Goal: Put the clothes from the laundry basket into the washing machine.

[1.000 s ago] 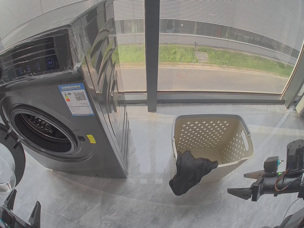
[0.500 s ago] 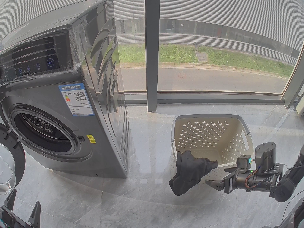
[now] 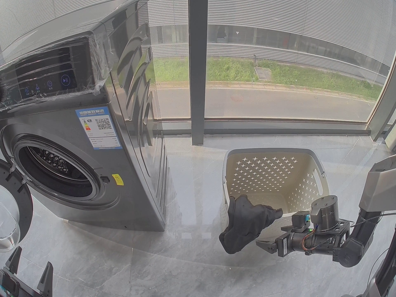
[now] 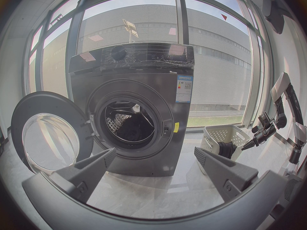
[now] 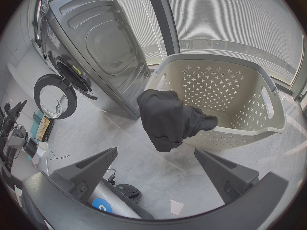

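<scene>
The right gripper (image 3: 270,238), jaws wide, had swung left to the cloth (image 3: 245,223) draped on the basket (image 3: 272,150) rim, ready to grab.

Right gripper (image 3: 272,237) spread, forearm slanting steeply down; left gripper (image 4: 154,150) spread.
</scene>
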Robot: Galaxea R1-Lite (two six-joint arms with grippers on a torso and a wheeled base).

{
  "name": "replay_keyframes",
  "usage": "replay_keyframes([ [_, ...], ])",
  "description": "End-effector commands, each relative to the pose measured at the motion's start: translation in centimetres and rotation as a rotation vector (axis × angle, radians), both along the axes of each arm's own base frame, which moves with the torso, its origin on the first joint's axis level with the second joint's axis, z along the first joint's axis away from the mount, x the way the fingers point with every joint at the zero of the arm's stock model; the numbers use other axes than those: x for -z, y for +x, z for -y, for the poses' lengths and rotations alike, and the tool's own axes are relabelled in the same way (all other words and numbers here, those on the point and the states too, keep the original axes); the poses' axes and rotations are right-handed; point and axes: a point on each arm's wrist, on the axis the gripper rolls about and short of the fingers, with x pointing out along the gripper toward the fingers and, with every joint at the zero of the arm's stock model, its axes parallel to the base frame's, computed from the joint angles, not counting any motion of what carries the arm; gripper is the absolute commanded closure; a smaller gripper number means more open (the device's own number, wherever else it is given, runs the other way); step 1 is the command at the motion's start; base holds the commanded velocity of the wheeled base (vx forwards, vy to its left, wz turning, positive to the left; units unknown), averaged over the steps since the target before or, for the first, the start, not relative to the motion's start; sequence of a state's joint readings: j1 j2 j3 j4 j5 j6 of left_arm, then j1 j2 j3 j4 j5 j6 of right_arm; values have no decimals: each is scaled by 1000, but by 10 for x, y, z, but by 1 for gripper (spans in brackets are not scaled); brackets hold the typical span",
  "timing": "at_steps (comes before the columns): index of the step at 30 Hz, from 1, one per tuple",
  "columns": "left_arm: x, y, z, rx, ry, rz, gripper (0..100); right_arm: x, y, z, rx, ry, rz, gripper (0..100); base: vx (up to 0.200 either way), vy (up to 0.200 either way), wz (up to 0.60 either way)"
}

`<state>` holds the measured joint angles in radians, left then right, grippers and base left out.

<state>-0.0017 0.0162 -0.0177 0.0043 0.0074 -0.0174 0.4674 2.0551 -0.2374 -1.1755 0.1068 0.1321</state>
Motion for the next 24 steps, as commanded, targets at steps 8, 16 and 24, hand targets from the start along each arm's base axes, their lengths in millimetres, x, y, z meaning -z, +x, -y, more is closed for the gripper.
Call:
replay_keyframes([
  [8,4,0,0,0,-1,3,0,11,9,-10,-16,1,2,0,0,0,0],
  [16,4,0,0,0,-1,3,0,19,17,-17,-27,3,6,0,0,0,0],
  [24,4,0,0,0,-1,3,0,27,27,-24,-29,5,12,0,0,0,0],
])
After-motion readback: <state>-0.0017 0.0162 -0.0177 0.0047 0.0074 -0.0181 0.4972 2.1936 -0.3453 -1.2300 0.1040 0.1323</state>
